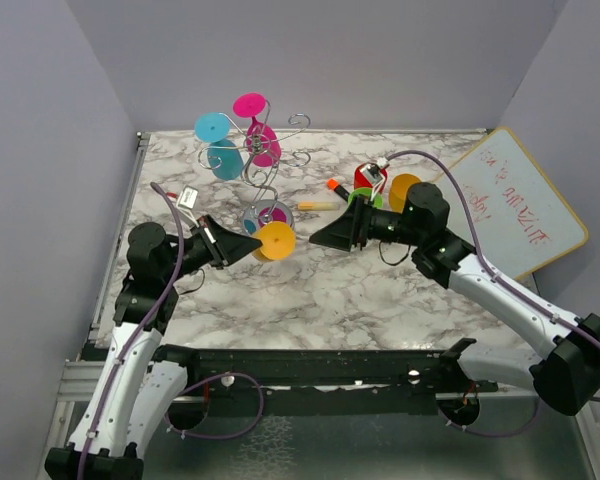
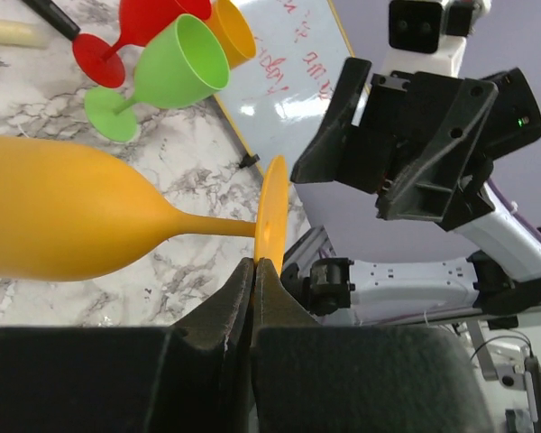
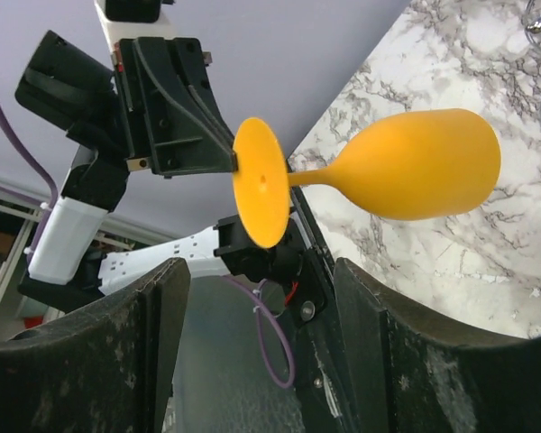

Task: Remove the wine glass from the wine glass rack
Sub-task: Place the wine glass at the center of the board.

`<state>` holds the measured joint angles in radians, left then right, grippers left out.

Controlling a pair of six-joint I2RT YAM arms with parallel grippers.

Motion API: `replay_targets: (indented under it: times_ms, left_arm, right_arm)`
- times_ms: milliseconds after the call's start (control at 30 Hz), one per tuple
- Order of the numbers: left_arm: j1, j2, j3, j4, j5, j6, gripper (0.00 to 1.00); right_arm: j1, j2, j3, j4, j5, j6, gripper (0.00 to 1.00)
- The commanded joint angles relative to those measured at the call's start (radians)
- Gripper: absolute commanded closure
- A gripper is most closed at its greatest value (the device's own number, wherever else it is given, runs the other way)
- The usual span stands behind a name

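My left gripper (image 1: pixel 252 246) is shut on the rim of the foot of an orange wine glass (image 1: pixel 276 240) and holds it upside down above the table, in front of the wine glass rack (image 1: pixel 263 160). In the left wrist view the fingers (image 2: pixel 254 263) pinch the foot's edge, with the glass (image 2: pixel 63 216) stretching left. My right gripper (image 1: pixel 315 240) is open and empty, facing the foot from the right, apart from it. In the right wrist view (image 3: pixel 261 361) the glass (image 3: pixel 415 167) lies ahead of the open jaws. A blue glass (image 1: pixel 218 140) and a magenta glass (image 1: pixel 255 125) hang on the rack.
Red (image 1: pixel 363 178), green (image 2: pixel 176 68) and orange (image 1: pixel 405 190) glasses stand behind the right arm. A marker (image 1: pixel 335 185) and a cream stick (image 1: pixel 315 205) lie near the rack's mirror base (image 1: pixel 270 215). A whiteboard (image 1: pixel 515 205) leans at the right. Purple walls enclose the table.
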<state>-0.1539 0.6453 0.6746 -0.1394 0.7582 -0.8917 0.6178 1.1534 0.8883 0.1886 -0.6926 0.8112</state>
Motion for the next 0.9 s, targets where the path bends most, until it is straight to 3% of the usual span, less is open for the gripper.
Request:
replay_targets:
  times_ms: [0, 167, 267, 367, 500, 533, 567, 700, 767, 867]
  left_arm:
    - [-0.057, 0.013, 0.028, 0.074, 0.039, 0.025, 1.0]
    - [-0.122, 0.028, 0.017, 0.133, -0.002, -0.003, 1.0]
    - [-0.144, 0.037, 0.017, 0.135, -0.017, 0.0, 1.0]
    - [-0.151, 0.047, 0.021, 0.16, -0.016, 0.004, 1.0]
    - [-0.153, 0.047, 0.023, 0.159, -0.003, 0.023, 1.0]
    - [-0.153, 0.043, 0.02, 0.159, -0.006, 0.028, 0.97]
    - [-0.153, 0.043, 0.017, 0.161, -0.003, 0.031, 0.86]
    - [-0.161, 0.08, 0.011, 0.223, 0.095, 0.049, 0.58]
    - [-0.172, 0.093, 0.023, 0.224, 0.103, 0.07, 0.53]
    - [-0.201, 0.103, 0.029, 0.228, 0.077, 0.082, 0.52]
  right_arm:
    - [0.021, 0.042, 0.0, 0.062, -0.037, 0.023, 0.31]
    - [0.075, 0.09, 0.026, 0.065, -0.05, 0.014, 0.37]
    - [0.104, 0.109, 0.042, 0.062, -0.049, 0.006, 0.47]
    - [0.105, 0.102, 0.035, 0.065, -0.043, 0.005, 0.71]
    - [0.105, 0.056, 0.023, 0.029, 0.002, -0.018, 0.94]
    - [0.105, 0.047, 0.016, 0.041, -0.008, -0.015, 0.98]
    - [0.105, 0.042, 0.009, 0.053, -0.021, -0.01, 0.99]
    - [0.105, 0.038, 0.01, 0.04, -0.027, -0.005, 1.0]
    - [0.105, 0.044, 0.016, 0.024, -0.026, -0.01, 1.0]
    - [0.105, 0.048, 0.019, 0.01, -0.019, -0.013, 1.0]
